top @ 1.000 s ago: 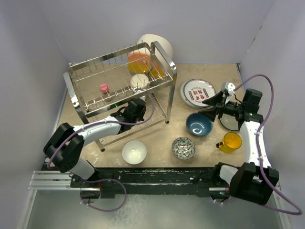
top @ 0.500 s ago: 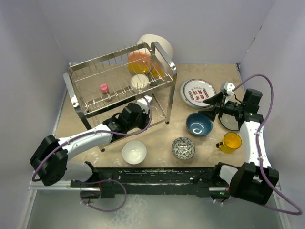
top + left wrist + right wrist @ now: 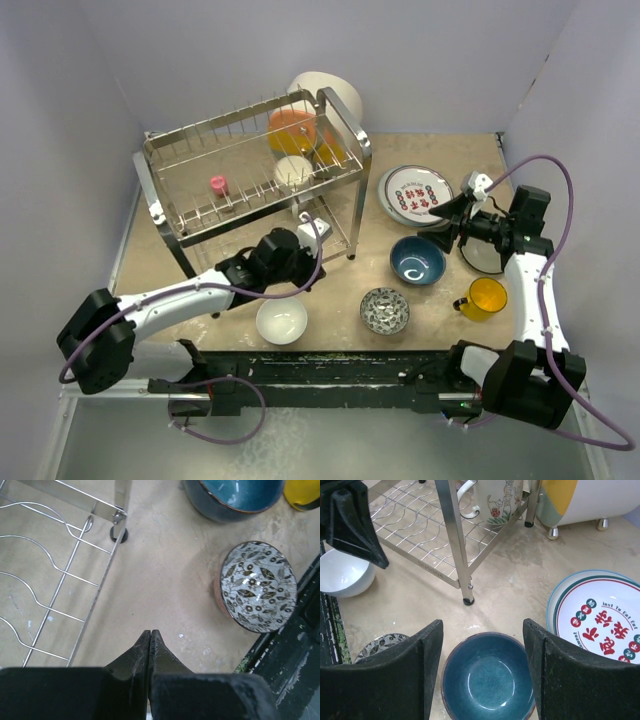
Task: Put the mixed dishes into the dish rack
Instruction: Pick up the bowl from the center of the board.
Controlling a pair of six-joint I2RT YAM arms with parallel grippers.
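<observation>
The chrome dish rack (image 3: 345, 135) stands at the back left and holds a small white cup (image 3: 293, 170) and a pink piece. A pale mug with cat drawings (image 3: 495, 497) sits on its lower shelf. My left gripper (image 3: 315, 270) (image 3: 150, 631) is shut and empty, low over the table between the rack's front leg and the patterned bowl (image 3: 385, 310) (image 3: 257, 585). My right gripper (image 3: 438, 219) (image 3: 482, 625) is open and empty above the dark blue bowl (image 3: 418, 260) (image 3: 490, 677). The white bowl (image 3: 281, 320) is near the front edge.
The red-lettered plate (image 3: 415, 193) (image 3: 597, 620) lies on a teal-rimmed plate right of the rack. A grey plate (image 3: 485, 255) and the yellow cup (image 3: 487, 297) lie under my right arm. A large white and orange container stands behind the rack. Walls close in on three sides.
My left arm has pulled out from over the rack's lower shelf and moved forward and right, toward the patterned bowl. My right arm has barely moved.
</observation>
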